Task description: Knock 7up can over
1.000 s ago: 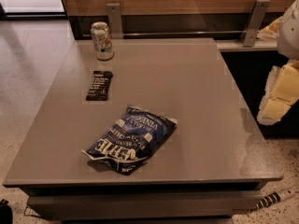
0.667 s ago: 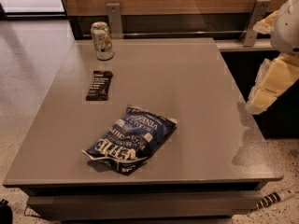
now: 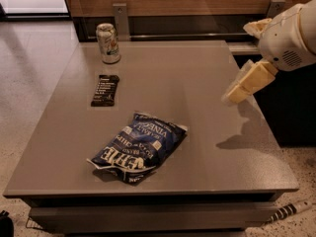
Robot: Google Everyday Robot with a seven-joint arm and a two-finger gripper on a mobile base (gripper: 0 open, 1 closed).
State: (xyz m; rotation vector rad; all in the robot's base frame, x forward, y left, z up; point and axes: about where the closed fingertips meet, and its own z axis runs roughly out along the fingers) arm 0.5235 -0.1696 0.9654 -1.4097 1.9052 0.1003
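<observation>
The 7up can (image 3: 108, 43) stands upright at the table's far left corner; it is whitish-silver with faint green and red marks and a shiny top. My gripper (image 3: 236, 94) hangs above the table's right side, on a white arm coming in from the upper right. It is far to the right of the can and touches nothing.
A dark flat snack bar (image 3: 105, 90) lies just in front of the can. A blue chip bag (image 3: 139, 147) lies at the table's front middle. The grey table (image 3: 192, 73) backs onto a wooden wall with metal brackets. A bare stretch of table lies between gripper and can.
The arm has swung in from the right edge, leftward over the table. The can, the bar and the bag have not moved.
</observation>
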